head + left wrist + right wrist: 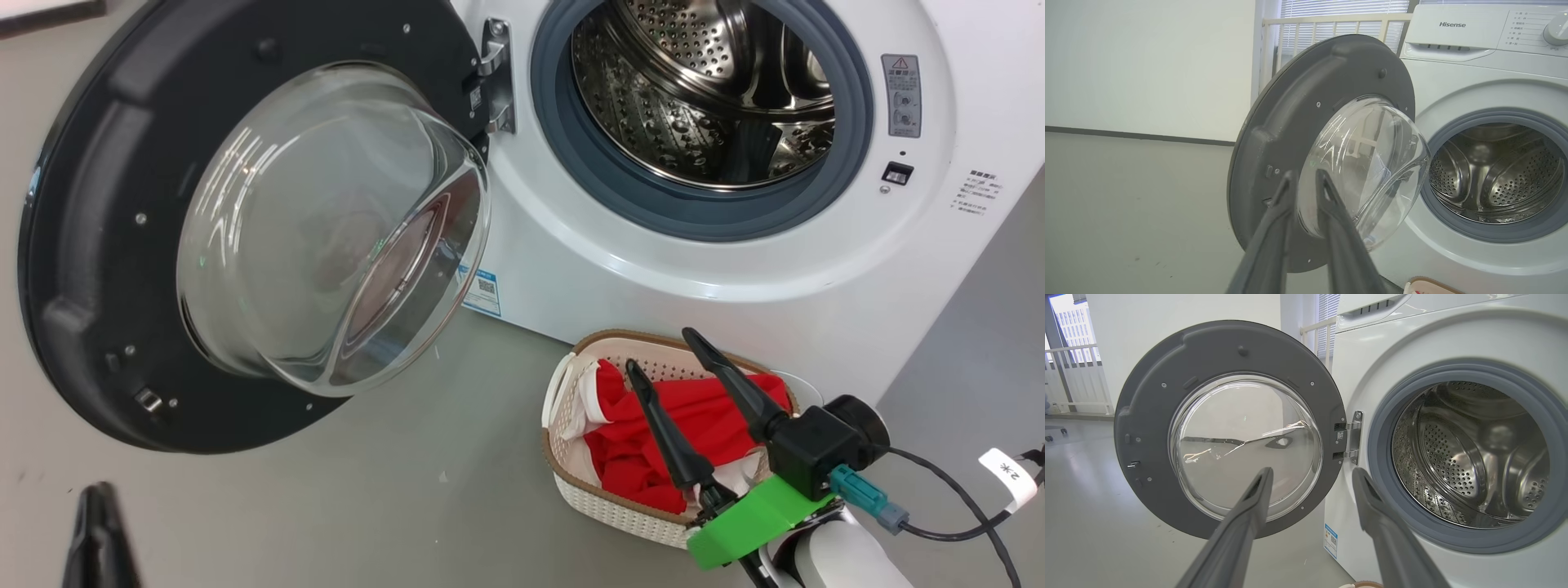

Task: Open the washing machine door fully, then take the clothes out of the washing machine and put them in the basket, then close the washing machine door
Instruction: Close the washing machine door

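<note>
Right gripper point(661, 351) sits nearest the head camera at lower right, on a green mount point(751, 523). Its fingers are spread wide with nothing between them. In the head view they lie across the basket point(588, 498); contact with its contents cannot be confirmed. The right wrist view shows the same fingers pointing toward the hinge side of the washing machine point(612, 278).

Left gripper point(1305, 179): fingers drawn close, a narrow gap remaining at the tips, nothing pinched. They point at the inner face of the washing machine door point(90, 245), apart from it.

Door: swung wide to the robot's left on its hinge point(496, 77), glass bowl facing outward into the room.

Drum point(702, 90): perforated steel, grey rubber ring around the opening, bare metal across the visible part.

Clothes point(702, 408): red fabric with white parts, bunched inside the basket.

Basket: stands on the grey floor point(408, 506), just beside the machine's front, below the opening.
</note>
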`<state>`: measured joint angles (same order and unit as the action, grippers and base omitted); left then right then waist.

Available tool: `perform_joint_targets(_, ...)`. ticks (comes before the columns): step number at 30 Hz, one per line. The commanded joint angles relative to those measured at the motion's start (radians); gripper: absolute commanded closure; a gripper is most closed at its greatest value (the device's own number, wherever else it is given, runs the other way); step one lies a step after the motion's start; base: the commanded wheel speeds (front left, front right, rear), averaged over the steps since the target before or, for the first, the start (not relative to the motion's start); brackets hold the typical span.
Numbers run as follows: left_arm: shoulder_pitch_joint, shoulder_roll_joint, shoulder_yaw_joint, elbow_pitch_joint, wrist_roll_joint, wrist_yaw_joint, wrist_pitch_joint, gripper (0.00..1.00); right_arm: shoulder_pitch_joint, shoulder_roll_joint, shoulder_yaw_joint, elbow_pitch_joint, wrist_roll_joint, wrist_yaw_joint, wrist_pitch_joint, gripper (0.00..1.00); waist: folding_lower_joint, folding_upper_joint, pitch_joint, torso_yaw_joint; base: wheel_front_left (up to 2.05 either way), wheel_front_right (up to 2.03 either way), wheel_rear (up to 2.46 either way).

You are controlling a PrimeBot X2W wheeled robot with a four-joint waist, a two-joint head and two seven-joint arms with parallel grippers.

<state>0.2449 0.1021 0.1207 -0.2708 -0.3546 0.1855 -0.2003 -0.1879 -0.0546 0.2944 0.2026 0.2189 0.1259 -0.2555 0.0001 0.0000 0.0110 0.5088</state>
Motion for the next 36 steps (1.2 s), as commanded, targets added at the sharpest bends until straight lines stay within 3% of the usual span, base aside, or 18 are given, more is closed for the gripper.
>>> perform_joint_targets(1, -0.056, 0.004, 0.053, -0.024, -0.027, 0.001, -0.015, 1.0, -0.015, 0.004, 0.007, -0.023, 0.003, 0.005, -0.006, 0.0, -0.0001, 0.0, -0.005, -0.003, 0.0, 0.0, 0.0)
perform_joint_targets(8, -0.133, 0.004, 0.124, -0.008, -0.134, -0.017, -0.026, 1.0, 0.001, 0.004, -0.013, -0.029, -0.003, 0.005, -0.006, 0.0, -0.0001, 0.0, -0.019, -0.014, 0.0, 0.0, 0.0)
perform_joint_targets(15, -0.299, 0.01, 0.206, 0.077, -0.341, -0.07, -0.013, 1.0, 0.023, 0.004, -0.026, -0.032, -0.011, 0.005, -0.006, 0.0, -0.0001, 0.0, -0.028, -0.026, 0.0, 0.0, 0.0)
perform_joint_targets(25, -0.579, 0.154, 0.276, 0.305, -0.462, -0.123, 0.031, 1.0, 0.048, 0.004, -0.04, -0.046, -0.016, 0.005, -0.006, 0.0, -0.0001, 0.0, -0.051, -0.049, 0.0, 0.0, 0.0)
perform_joint_targets(31, -0.763, 0.192, 0.297, 0.471, -0.576, -0.118, 0.116, 1.0, 0.06, 0.004, -0.044, -0.049, -0.011, 0.005, -0.006, 0.0, -0.0001, 0.0, -0.065, -0.058, 0.0, 0.0, 0.0)
perform_joint_targets(36, -0.878, 0.22, 0.33, 0.655, -0.66, -0.075, 0.199, 1.0, 0.072, 0.004, -0.042, -0.052, 0.0, 0.005, -0.006, 0.0, -0.0001, 0.0, -0.08, -0.072, 0.0, 0.0, 0.0)
